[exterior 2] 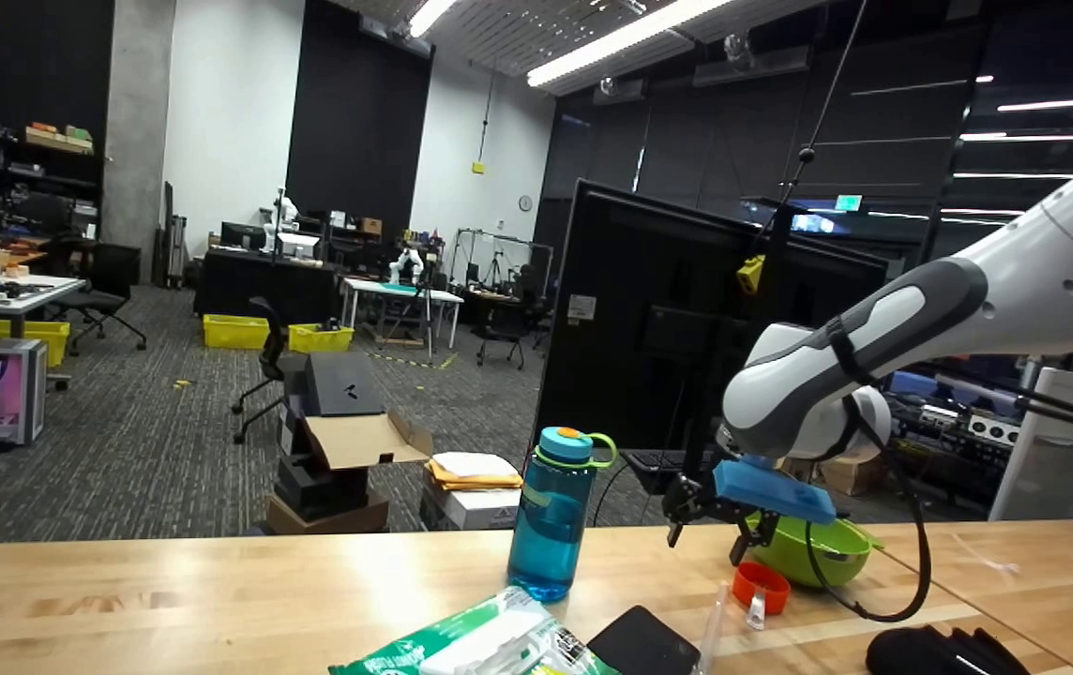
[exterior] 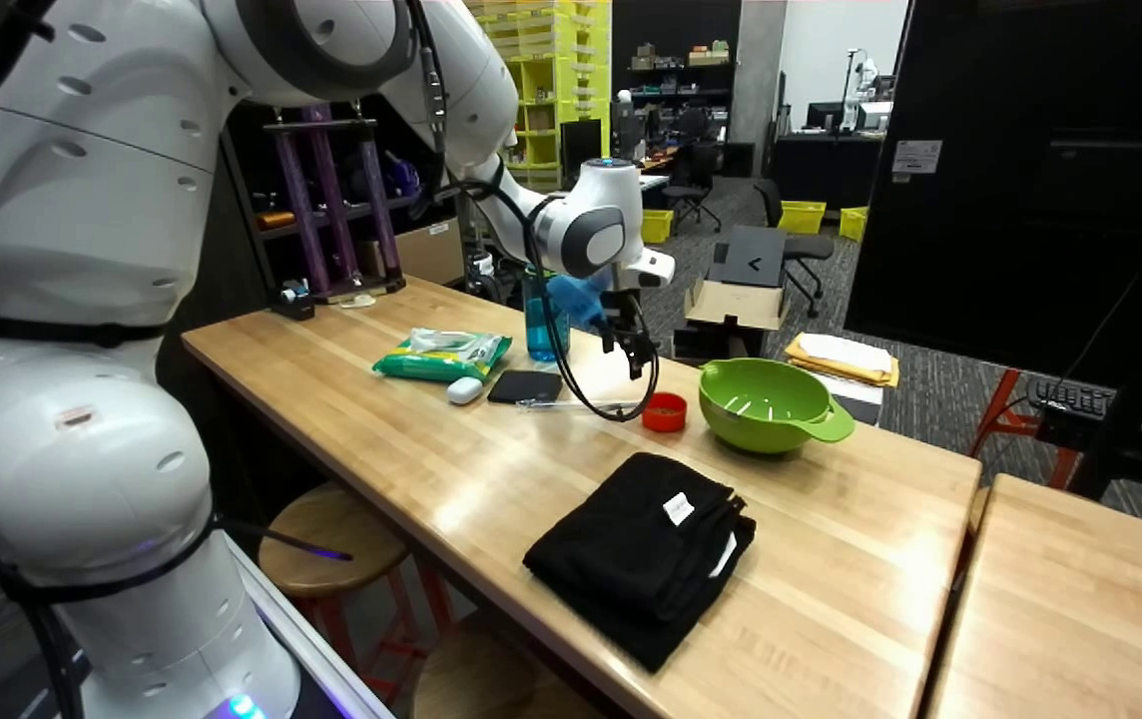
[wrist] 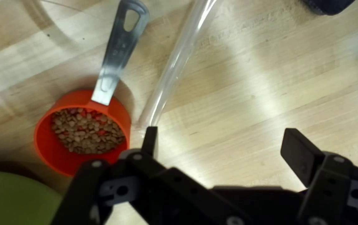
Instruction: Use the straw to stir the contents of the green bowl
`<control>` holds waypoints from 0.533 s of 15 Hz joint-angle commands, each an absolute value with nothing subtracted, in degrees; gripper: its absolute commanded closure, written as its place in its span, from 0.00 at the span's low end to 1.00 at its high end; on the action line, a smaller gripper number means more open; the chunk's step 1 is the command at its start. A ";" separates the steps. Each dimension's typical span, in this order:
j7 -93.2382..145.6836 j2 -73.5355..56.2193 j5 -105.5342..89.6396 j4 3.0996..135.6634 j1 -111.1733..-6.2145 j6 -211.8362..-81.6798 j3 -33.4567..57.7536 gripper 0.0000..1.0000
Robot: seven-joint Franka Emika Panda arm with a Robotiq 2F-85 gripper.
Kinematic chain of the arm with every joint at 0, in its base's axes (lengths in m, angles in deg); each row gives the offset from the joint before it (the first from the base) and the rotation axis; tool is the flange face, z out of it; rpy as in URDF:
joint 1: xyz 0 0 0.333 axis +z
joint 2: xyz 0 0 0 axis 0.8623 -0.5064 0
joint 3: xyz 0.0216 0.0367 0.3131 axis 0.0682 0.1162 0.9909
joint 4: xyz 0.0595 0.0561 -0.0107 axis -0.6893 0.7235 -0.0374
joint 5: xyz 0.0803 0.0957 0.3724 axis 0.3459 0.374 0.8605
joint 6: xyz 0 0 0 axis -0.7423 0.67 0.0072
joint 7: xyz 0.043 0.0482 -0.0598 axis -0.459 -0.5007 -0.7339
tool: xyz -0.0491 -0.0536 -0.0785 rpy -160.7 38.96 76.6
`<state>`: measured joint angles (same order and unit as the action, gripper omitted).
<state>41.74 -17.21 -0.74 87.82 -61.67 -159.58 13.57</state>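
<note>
The green bowl (exterior: 759, 433) stood upright on the tabletop (exterior: 411, 439), the red cup (wrist: 57, 157) of small brown pieces (wrist: 85, 132) just beside it. The clear straw (wrist: 178, 64) lay near that cup. You had the fingers (wrist: 301, 157) above, spread wide and released. A folded black cloth (exterior: 626, 559) lay nearby.

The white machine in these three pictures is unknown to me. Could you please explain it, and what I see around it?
It is a robot arm; the black gripper at its end works like a hand. Two pictures come from cameras outside the robot. The close one comes from a camera mounted on the arm, looking down. The wooden table bears a clear straw, a red cup of small, mostly brown pieces, a green bowl, a folded black cloth, a pack of wipes, a blue bottle and more. The gripper is open above the table and holds nothing. The straw lies beside the cup.
</note>
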 commanded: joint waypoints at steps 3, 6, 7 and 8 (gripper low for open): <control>42.04 -16.65 0.10 88.51 -60.78 -158.21 12.24 0.00; 41.54 -17.33 0.43 88.35 -61.08 -158.19 12.32 0.00; 41.50 -17.54 0.50 88.35 -61.15 -158.22 12.30 0.00; 41.38 -17.72 0.49 88.42 -61.26 -158.25 12.23 0.00</control>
